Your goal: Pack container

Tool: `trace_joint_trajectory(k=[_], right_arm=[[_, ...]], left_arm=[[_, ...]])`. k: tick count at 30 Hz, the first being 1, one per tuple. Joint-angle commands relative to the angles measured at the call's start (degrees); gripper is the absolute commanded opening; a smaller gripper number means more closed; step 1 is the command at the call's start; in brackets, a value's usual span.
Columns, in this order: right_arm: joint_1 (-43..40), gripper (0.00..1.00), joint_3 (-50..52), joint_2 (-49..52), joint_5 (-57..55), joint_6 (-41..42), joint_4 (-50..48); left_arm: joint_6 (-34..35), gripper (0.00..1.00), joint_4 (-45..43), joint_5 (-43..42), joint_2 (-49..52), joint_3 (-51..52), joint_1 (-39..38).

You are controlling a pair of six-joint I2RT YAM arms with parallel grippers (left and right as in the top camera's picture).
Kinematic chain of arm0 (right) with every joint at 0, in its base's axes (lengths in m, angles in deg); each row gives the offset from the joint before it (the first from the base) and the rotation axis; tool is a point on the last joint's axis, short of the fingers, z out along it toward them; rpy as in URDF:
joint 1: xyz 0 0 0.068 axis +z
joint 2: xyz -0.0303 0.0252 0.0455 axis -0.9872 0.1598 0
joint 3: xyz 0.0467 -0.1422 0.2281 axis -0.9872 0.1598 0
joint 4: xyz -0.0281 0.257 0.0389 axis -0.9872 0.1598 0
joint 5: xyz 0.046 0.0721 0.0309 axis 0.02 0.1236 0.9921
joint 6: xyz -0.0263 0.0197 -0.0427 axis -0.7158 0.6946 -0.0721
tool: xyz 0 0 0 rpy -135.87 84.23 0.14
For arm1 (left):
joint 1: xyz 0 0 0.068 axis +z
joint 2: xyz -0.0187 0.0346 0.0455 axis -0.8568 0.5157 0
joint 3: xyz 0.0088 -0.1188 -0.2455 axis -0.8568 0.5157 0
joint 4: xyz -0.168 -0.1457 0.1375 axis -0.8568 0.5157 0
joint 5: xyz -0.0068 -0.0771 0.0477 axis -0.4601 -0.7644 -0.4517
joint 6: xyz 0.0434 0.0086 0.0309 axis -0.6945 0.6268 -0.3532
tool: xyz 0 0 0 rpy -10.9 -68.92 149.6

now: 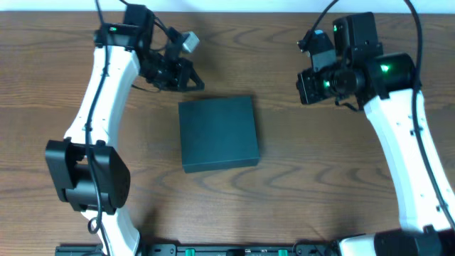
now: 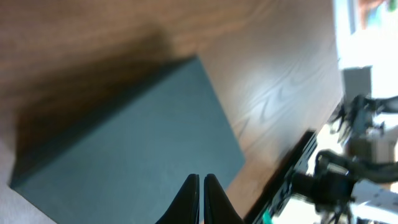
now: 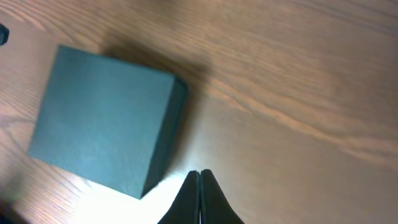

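The container (image 1: pixel 217 133) is a dark teal-green square box with its lid closed, lying flat in the middle of the wooden table. It also shows in the left wrist view (image 2: pixel 130 155) and in the right wrist view (image 3: pixel 102 118). My left gripper (image 1: pixel 186 77) is shut and empty, up and to the left of the box's far left corner; its fingertips (image 2: pixel 201 179) show over the box lid. My right gripper (image 1: pixel 307 87) is shut and empty, to the right of the box's far edge; its fingertips (image 3: pixel 199 174) hang over bare table beside the box.
The wooden table (image 1: pixel 298 192) runs to a black rail (image 1: pixel 234 249) along the front edge. The white arm bases stand at the front left (image 1: pixel 89 178) and front right (image 1: pixel 419 192). No snack packets are in view.
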Motion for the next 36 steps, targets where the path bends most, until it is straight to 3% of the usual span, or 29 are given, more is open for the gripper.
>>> trace_joint_trajectory(k=[1, 5, 9, 12, 15, 19, 23, 26, 30, 36], right_arm=[[1.7, 0.02, 0.1, -4.1, -5.4, 2.2, 1.9], [2.8, 0.02, 6.6, -14.2, -8.4, 2.2, 0.6], [4.3, 0.02, 23.0, -27.9, -10.3, 2.4, -4.3], [5.0, 0.02, 35.3, -36.2, -4.4, 6.4, -11.6], [6.8, 0.02, 45.3, -41.5, 3.9, 9.9, -18.5], [13.2, 0.02, 54.8, -41.4, 4.7, 18.0, -20.7], [22.4, 0.02, 60.0, -39.5, 3.9, 23.7, -26.7], [27.4, 0.02, 63.7, -38.7, 2.3, 28.6, -32.1], [33.2, 0.02, 71.7, -36.4, -2.7, 36.5, -48.3], [41.0, 0.01, 75.0, -24.2, -14.7, 41.6, -61.7]], left_arm=[[-4.2, 0.06, 3.5, 4.7, -0.7, -0.4, -3.1], [-6.6, 0.06, 9.5, 7.5, -0.8, -0.4, -6.6], [-7.9, 0.06, 11.4, 5.1, -4.2, -0.3, -7.0], [-8.7, 0.06, 11.6, 8.1, -10.9, 1.9, -6.5], [-8.9, 0.06, 9.4, 11.2, -20.6, 11.2, -5.9], [-4.0, 0.06, -6.5, 11.7, -32.4, 32.3, -3.4], [0.0, 0.06, -15.2, 9.8, -32.7, 43.2, -3.4], [0.3, 0.06, -21.7, 5.1, -31.0, 47.6, -3.4], [3.6, 0.06, -28.1, 3.3, -27.0, 48.4, -3.9], [7.3, 0.06, -34.6, 0.8, -19.8, 48.3, -5.1]])
